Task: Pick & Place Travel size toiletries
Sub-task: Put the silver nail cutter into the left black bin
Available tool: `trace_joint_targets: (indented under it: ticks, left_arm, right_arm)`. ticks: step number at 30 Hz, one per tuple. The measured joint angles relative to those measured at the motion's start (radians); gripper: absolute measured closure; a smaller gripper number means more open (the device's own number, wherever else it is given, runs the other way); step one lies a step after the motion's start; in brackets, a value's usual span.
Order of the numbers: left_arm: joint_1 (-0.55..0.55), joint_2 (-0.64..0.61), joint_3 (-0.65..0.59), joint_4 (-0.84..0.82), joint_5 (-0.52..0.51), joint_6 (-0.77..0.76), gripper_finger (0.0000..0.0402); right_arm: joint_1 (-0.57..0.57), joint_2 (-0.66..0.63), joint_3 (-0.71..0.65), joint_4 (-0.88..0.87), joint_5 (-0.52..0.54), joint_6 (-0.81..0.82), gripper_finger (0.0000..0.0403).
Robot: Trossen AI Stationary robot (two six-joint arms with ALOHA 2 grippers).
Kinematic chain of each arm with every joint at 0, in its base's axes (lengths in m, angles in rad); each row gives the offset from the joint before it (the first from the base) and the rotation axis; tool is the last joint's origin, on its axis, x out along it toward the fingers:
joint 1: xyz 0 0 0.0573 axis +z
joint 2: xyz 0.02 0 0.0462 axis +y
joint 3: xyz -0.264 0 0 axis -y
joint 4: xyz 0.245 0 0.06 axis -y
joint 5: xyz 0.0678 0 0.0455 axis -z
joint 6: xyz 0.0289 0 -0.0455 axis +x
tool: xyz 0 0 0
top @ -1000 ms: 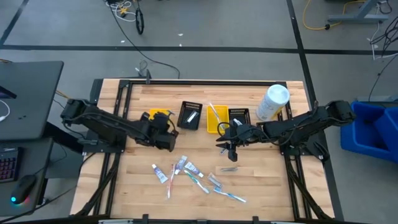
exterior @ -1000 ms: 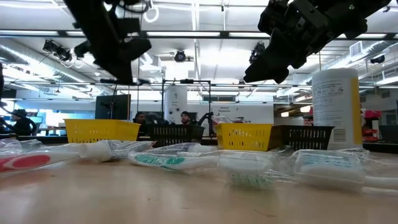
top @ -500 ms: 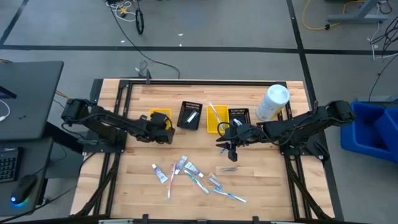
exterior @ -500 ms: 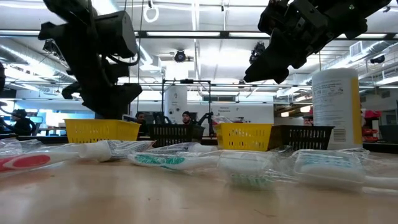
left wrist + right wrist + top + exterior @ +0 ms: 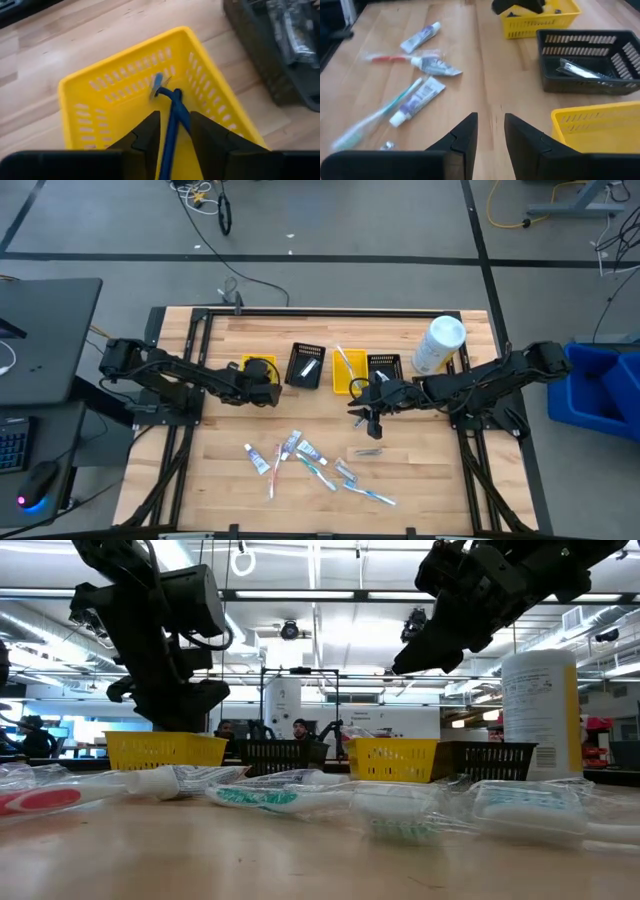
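Nearest the front edge of the wooden bench (image 5: 220, 480), you have the loose toiletries (image 5: 310, 460): slim toothbrushes, small soft tubes and crinkly clear packets, scattered flat with bare wood all round them and open room to either side. One small packet (image 5: 367, 451) lies apart, just toward the right of that scatter.

Your right gripper (image 5: 372, 423) hangs above the bare wood between that packet and the row of bins, its fingers (image 5: 460, 140) slightly apart with nothing between them. The right wrist view shows the tubes (image 5: 417, 97) and a teal toothbrush (image 5: 375, 117) ahead of it.

Behind the scatter stands the row of perforated plastic bins. Your left gripper (image 5: 262, 380) sits over the far-left yellow bin (image 5: 257, 364). Only the left wrist view shows that it has let go of a blue-handled razor (image 5: 172, 112), its head down inside that bin (image 5: 100, 95). The black bin (image 5: 305, 365) next to it holds a wrapped item (image 5: 582, 70).

Behind the row, near the bench's far right corner, stands a tall white bottle (image 5: 438, 345).
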Motion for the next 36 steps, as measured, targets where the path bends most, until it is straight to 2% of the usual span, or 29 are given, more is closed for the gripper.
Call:
trace_joint_targets:
  ticks: [4, 12, 16, 21, 23, 27, 36]
  left_arm:
    - [0.0, 0.0, 0.004, 0.021, 0.001, 0.012, 0.0285]
    - [-0.003, -0.019, 0.08, 0.011, -0.002, 0.069, 0.0304]
    - [-0.022, -0.058, 0.126, 0.004, -0.017, 0.114, 0.031]
    - [-0.055, -0.105, 0.154, 0.011, -0.023, 0.154, 0.0312]
    - [-0.068, -0.115, 0.154, 0.008, -0.03, 0.158, 0.0312]
    - [-0.087, -0.114, 0.154, 0.007, -0.04, 0.154, 0.0312]
    - [-0.086, -0.114, 0.154, 0.005, -0.042, 0.151, 0.0313]
  right_arm:
    - [-0.009, 0.0, 0.0, -0.038, -0.079, -0.04, 0.0279]
    - [-0.022, 0.01, 0.0, -0.096, -0.148, -0.14, 0.0242]
    - [-0.022, 0.065, 0.0, -0.118, -0.152, -0.181, 0.0218]
    - [-0.01, 0.174, 0.0, -0.123, -0.148, -0.38, 0.0199]
    - [-0.009, 0.206, 0.0, -0.124, -0.141, -0.433, 0.0197]
    - [-0.022, 0.243, 0.0, -0.135, -0.068, -0.434, 0.0198]
    - [-0.039, 0.264, 0.001, -0.178, -0.122, -0.403, 0.0225]
